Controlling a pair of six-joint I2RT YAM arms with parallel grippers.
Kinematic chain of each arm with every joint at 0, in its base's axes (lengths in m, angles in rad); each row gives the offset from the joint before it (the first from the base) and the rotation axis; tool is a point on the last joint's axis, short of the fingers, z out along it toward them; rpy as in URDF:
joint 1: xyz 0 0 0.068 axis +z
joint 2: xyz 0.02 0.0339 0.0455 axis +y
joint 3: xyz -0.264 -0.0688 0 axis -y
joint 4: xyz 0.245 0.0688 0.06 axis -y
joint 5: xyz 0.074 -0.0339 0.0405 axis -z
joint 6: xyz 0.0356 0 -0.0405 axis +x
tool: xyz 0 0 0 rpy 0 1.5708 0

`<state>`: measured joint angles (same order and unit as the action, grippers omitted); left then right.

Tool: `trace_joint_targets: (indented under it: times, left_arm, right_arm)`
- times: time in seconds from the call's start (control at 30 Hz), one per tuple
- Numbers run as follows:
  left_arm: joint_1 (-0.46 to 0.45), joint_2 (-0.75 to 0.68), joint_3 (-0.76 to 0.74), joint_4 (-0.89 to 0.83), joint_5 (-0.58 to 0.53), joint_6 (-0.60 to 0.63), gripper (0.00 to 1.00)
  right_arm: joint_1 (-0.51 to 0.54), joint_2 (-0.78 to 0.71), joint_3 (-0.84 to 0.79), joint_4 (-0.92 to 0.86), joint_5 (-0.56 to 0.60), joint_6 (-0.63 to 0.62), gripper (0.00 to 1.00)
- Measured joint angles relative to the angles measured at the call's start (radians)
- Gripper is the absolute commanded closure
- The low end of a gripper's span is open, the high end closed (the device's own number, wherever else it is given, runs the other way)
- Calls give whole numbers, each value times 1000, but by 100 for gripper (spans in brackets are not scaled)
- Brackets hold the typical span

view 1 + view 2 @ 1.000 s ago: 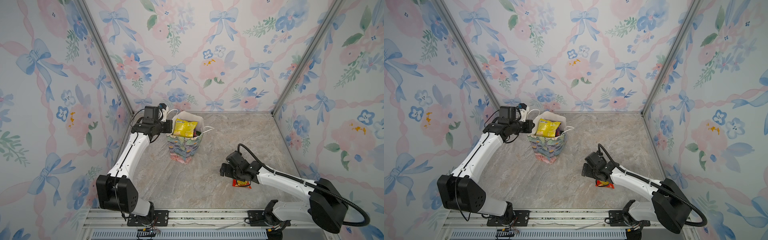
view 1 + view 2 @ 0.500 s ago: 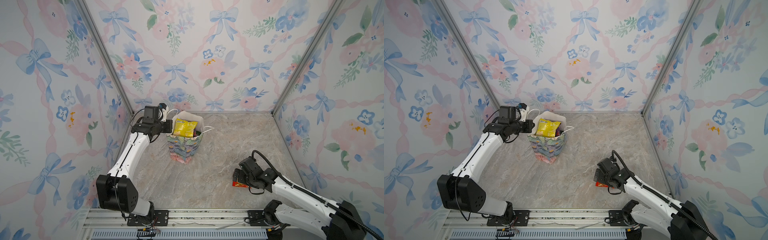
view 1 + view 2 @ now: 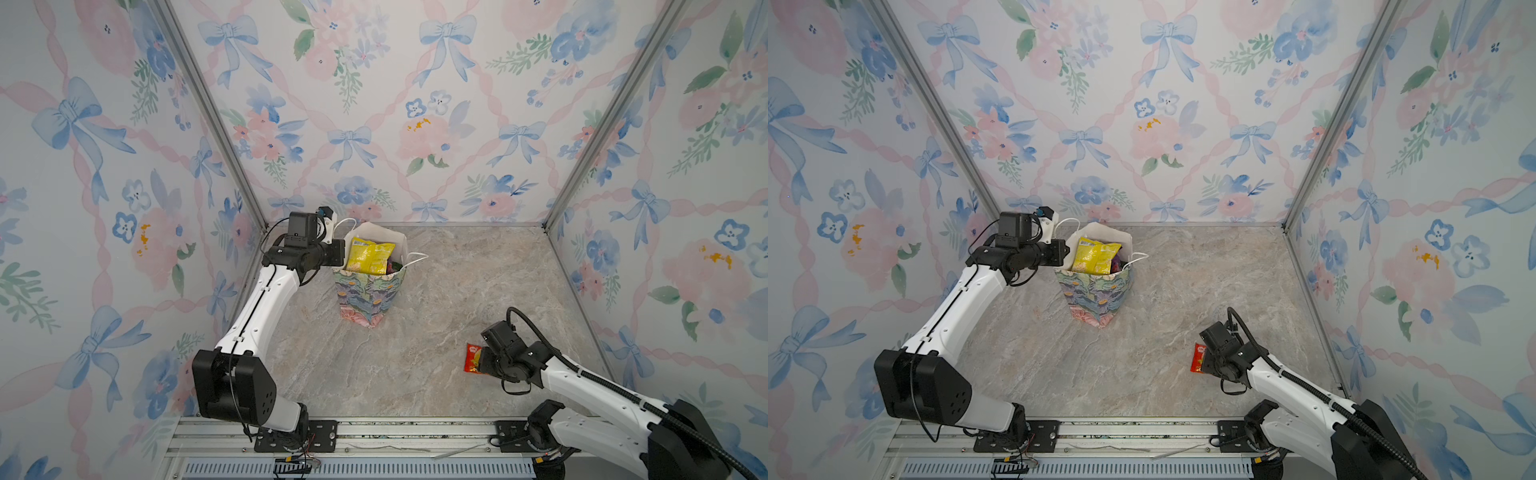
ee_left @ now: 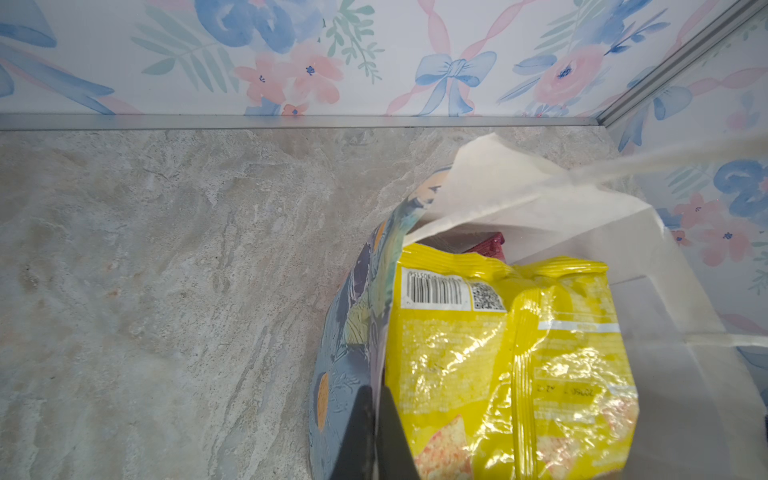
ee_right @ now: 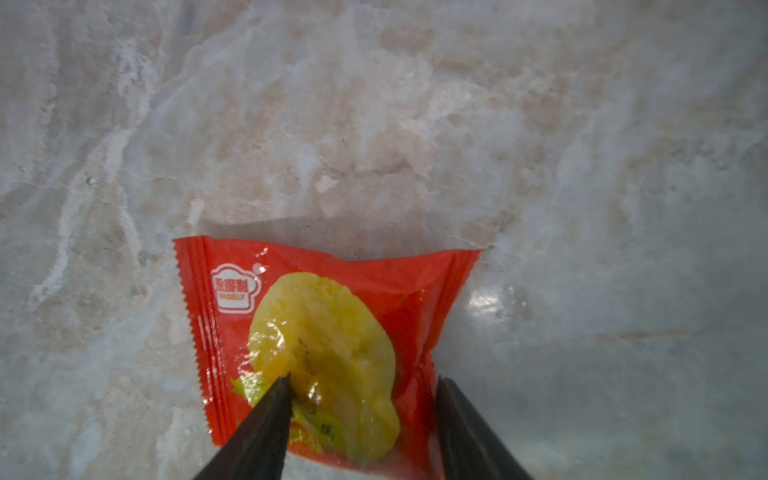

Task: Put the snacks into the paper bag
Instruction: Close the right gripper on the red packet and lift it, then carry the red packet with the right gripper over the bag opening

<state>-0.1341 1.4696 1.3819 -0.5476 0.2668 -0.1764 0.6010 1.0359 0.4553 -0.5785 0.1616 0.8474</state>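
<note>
**Caller:** What's in the bag?

**Me:** The paper bag (image 3: 365, 296) stands upright at the back left of the table (image 3: 449, 282), mouth open. A yellow packet (image 4: 498, 365) pokes out of the top, and a dark red packet (image 4: 487, 242) peeks from behind it. My left claw (image 4: 376, 390) is pinched tight on the bag's wall.

**Caller:** And the snack outside?

**Me:** The red packet (image 5: 324, 332) lies flat on the marble at front right, well apart from the bag. It's glossy, with serrated ends, a white logo and a yellow crisp pictured. My right claw (image 5: 363, 378) straddles one end with its jaws half apart, one finger over the print, the other at the edge. Gripping or not, I can't tell.

**Caller:** From above?

**Me:** In both top views only a red strip shows beside my wrist, and the fingers are hidden. The yellow packet's barcode reads only from the left wrist.
</note>
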Motion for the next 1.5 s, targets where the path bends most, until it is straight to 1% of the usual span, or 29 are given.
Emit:
trace_joint_targets:
  times: [0.07,0.2,0.23,0.27,0.47,0.6,0.73,0.87,1.07,1.27,1.5]
  left_arm:
    - [0,0,0,0,0,0,100]
    - [0,0,0,0,0,0,100]
    - [0,0,0,0,0,0,100]
    - [0,0,0,0,0,0,100]
    - [0,0,0,0,0,0,100]
    - [0,0,0,0,0,0,100]
    - [0,0,0,0,0,0,100]
    - [0,0,0,0,0,0,100]
    - [0,0,0,0,1,0,100]
    - [0,0,0,0,4,0,100]
    - [0,0,0,0,8,0,100]
  right_arm:
    - [0,5,0,14,-1,-8,63]
    - [0,18,1,45,-2,-21,87]
    - [0,23,2,53,1,-23,91]
    - [0,26,5,61,1,-28,92]
    - [2,57,50,64,0,-61,93]
    - [2,65,158,28,12,-115,93]
    - [2,108,341,7,36,-198,93]
    - [2,190,528,14,55,-285,93]
    - [2,391,861,27,48,-408,92]
    - [2,554,1161,31,24,-509,90]
    - [26,773,1527,-22,0,-603,89]
